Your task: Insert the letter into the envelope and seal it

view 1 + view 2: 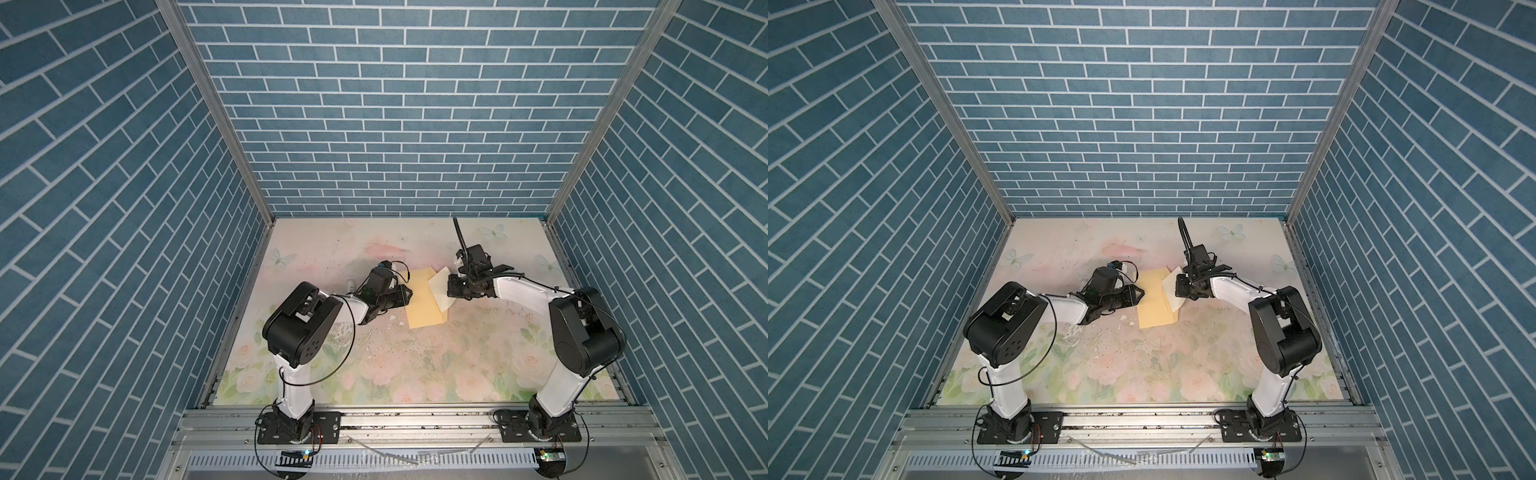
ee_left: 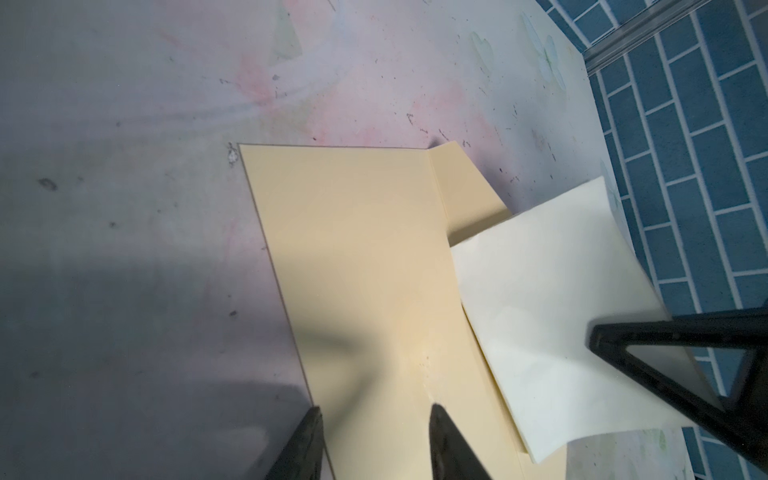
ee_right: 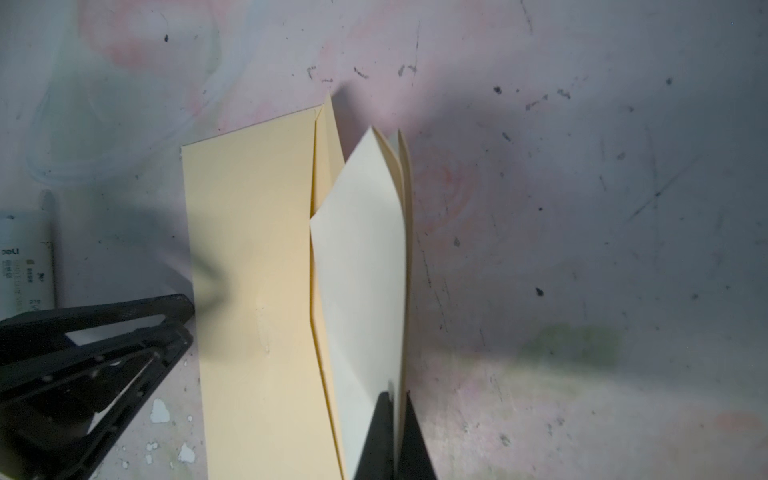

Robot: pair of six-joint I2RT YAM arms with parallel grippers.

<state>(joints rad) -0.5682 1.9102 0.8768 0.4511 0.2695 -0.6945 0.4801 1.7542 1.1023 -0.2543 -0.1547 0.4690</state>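
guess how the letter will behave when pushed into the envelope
Probably floppy: the letter bows in a curve where the right gripper pinches it. Likely light, lifted by one edge. It may buckle against the envelope rather than slide.

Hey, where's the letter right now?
In both top views the letter is mid-table, just right of centre, pinched in the right gripper and raised over the right edge of the envelope, across from the left gripper.

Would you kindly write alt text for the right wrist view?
The right gripper pinches the pale letter at the open side of the yellow envelope lying on the table. The left gripper sits at its opposite edge.
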